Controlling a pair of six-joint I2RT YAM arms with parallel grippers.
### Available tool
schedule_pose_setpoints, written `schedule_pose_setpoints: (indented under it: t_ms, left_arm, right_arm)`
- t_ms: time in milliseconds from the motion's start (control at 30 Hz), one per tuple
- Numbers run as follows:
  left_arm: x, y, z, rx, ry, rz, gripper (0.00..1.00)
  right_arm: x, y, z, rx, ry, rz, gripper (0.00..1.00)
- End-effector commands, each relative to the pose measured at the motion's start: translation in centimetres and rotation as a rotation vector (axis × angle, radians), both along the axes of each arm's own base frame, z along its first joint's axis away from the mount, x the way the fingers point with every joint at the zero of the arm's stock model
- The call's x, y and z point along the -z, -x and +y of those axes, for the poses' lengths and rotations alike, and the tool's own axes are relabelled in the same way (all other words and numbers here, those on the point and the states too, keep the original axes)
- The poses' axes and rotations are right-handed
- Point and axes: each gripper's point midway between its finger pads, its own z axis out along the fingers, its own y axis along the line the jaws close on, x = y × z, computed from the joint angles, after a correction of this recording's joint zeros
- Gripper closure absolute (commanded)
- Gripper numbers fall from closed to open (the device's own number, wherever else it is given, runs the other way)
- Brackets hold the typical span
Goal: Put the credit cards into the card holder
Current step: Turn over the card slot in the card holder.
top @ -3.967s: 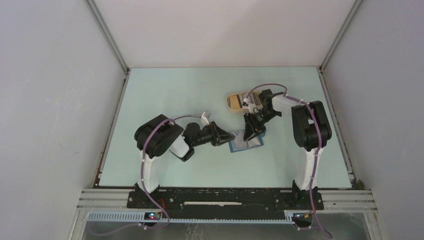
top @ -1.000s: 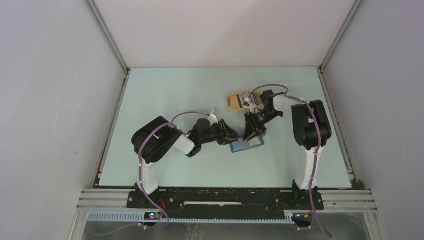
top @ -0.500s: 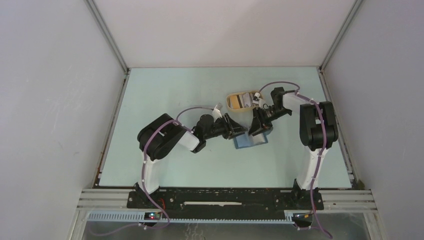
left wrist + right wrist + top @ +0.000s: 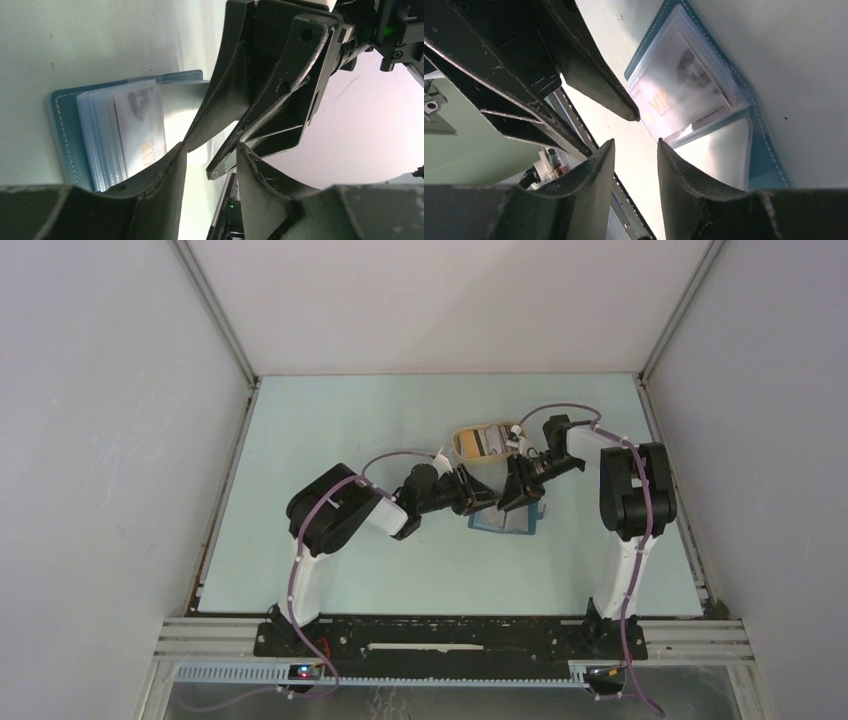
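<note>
Left wrist view cut my own left gripper [image 4: 211, 150] short: only two curved fingers rose from the bottom edge. I could not tell whether one tip touched the card holder [image 4: 62, 125] or merely hung over it. Those fingers stood partly apart, with nothing between them. My right gripper [image 4: 635, 143] was parted about as far and held nothing either, its fingers also cropped by the frame's bottom edge. The two grippers faced each other closely, tips nearly meeting, above the holder.

The holder lay open and flat on the table [image 4: 350, 430], its clear sleeves [image 4: 97, 135] fanned out. A whitish credit card [image 4: 142, 125] marked VIP sat among them, hazy behind the plastic. How deep it sat I could not tell, since my fingers hid its lower end. From above, both grippers covered the far part of the holder. The tan tray [image 4: 463, 443] just behind them held something whitish and dark, too small to make out.
</note>
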Motion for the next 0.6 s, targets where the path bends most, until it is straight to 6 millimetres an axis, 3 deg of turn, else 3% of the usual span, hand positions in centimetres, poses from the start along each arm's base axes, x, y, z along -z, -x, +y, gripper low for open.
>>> schedule_pose_setpoints:
  t_ms: [0, 200, 500, 567]
  left_arm:
    - [-0.6, -0.8, -0.3, -0.016, -0.019, -0.063, 0.54]
    - [0.7, -0.7, 1.8, -0.049, -0.197, -0.106, 0.52]
    - [1.6, -0.6, 3.2, -0.052, -0.327, -0.145, 0.51]
    - [2.0, -0.4, 3.3, -0.044, -0.351, -0.141, 0.50]
  right_arm:
    - [-1.9, -1.0, -0.6, 0.024, -0.006, -0.054, 0.54]
    - [-1.9, -2.5, -2.8, 0.044, 0.158, -0.206, 0.57]
    - [3.1, -1.5, -4.8, -0.025, 0.354, -0.142, 0.68]
    - [3.3, -1.5, -4.6, -0.039, 0.374, -0.143, 0.72]
